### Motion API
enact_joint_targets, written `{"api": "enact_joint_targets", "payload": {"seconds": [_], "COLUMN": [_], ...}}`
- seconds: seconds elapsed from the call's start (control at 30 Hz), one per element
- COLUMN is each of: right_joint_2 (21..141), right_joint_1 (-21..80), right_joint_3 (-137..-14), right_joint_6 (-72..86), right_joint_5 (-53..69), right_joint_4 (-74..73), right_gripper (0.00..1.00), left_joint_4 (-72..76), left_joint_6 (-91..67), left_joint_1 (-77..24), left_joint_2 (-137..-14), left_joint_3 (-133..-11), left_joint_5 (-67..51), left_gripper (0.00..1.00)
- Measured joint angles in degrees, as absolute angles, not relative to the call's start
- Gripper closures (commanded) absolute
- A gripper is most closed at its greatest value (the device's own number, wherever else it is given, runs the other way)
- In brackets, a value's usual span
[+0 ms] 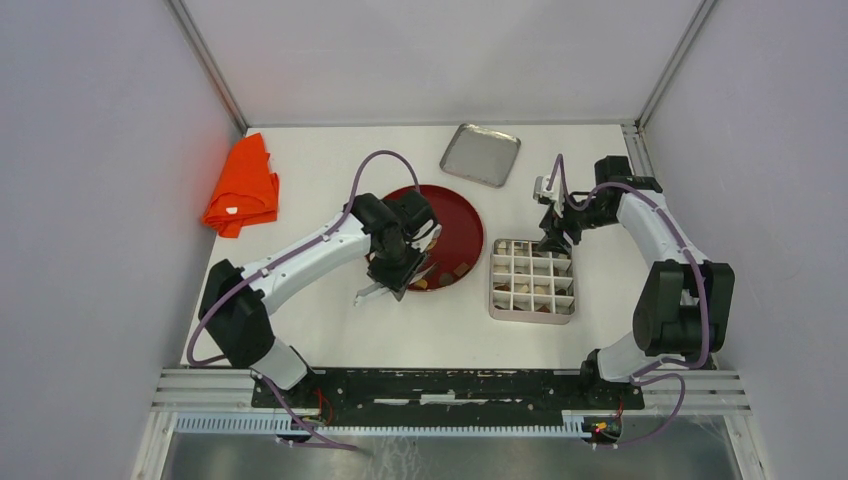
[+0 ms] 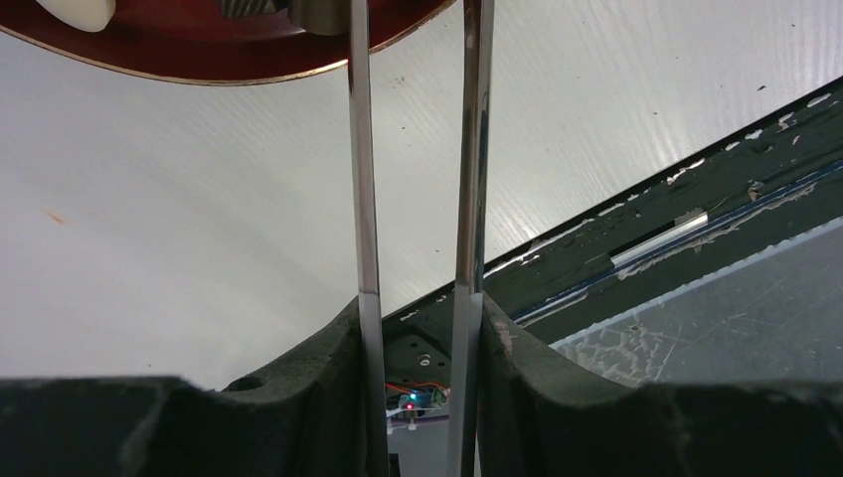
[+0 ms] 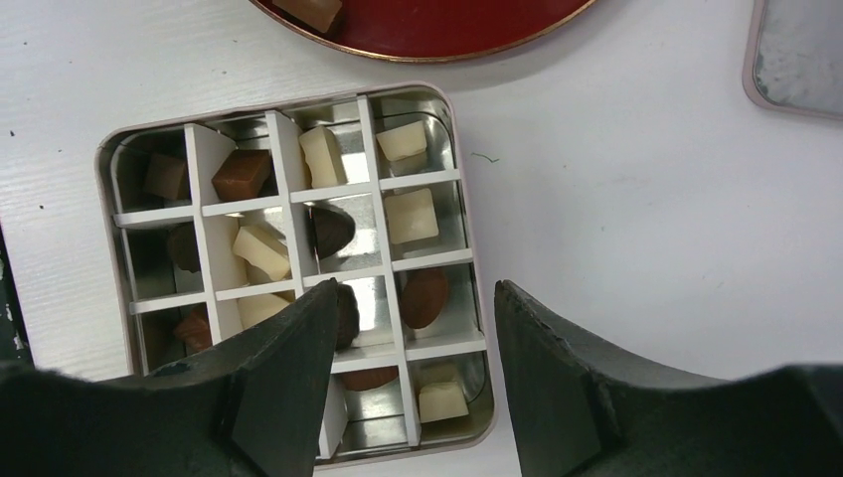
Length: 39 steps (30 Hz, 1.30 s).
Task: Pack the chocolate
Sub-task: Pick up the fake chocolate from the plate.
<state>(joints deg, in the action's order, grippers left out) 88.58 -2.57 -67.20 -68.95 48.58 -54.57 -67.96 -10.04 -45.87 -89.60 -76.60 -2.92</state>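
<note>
On the tabletop (image 1: 330, 330) the red plate (image 1: 465, 225) is set centrally, with the divided tin (image 3: 107, 248) at its 3 o'clock. Packing is judged well advanced: chocolate (image 3: 411, 215) is held in most compartments, and a few pieces lie at the plate's 5 o'clock rim. The left end effector (image 2: 422, 328) is clenched on tweezers (image 2: 360, 179) over that rim. Whether a piece is pinched cannot be told, since the tips are cut off in its wrist view. The right end effector (image 3: 413, 293) is released and empty above the tin. Next, a piece must be nipped squarely and carried across. The filled compartments are shown clearly only in the right wrist view.
</note>
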Motion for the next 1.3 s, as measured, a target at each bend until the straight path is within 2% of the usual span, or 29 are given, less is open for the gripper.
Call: {"api": "enact_joint_targets", "payload": {"seconds": [0.77, 1.1, 1.3], "right_joint_2": [89.41, 89.65, 89.65], "right_joint_1": [-2.57, -2.57, -2.59], "right_joint_3": [-66.72, -66.72, -66.72], "right_joint_6": [-71.05, -71.46, -72.01], "right_joint_5": [49.32, 49.32, 49.36], "right_joint_4": [-55.44, -55.55, -56.40], "right_gripper": [0.35, 0.36, 0.36], "left_joint_4": [-68.69, -68.69, -68.69], "left_joint_6": [-10.04, -10.02, -10.02], "left_joint_1": [-45.87, -45.87, -45.87], "left_joint_2": [-92.58, -93.62, -94.30], "left_joint_3": [-77.49, -77.47, -77.45], "left_joint_5": [-1.50, -1.56, -1.61], "left_gripper": [0.56, 0.66, 0.67]}}
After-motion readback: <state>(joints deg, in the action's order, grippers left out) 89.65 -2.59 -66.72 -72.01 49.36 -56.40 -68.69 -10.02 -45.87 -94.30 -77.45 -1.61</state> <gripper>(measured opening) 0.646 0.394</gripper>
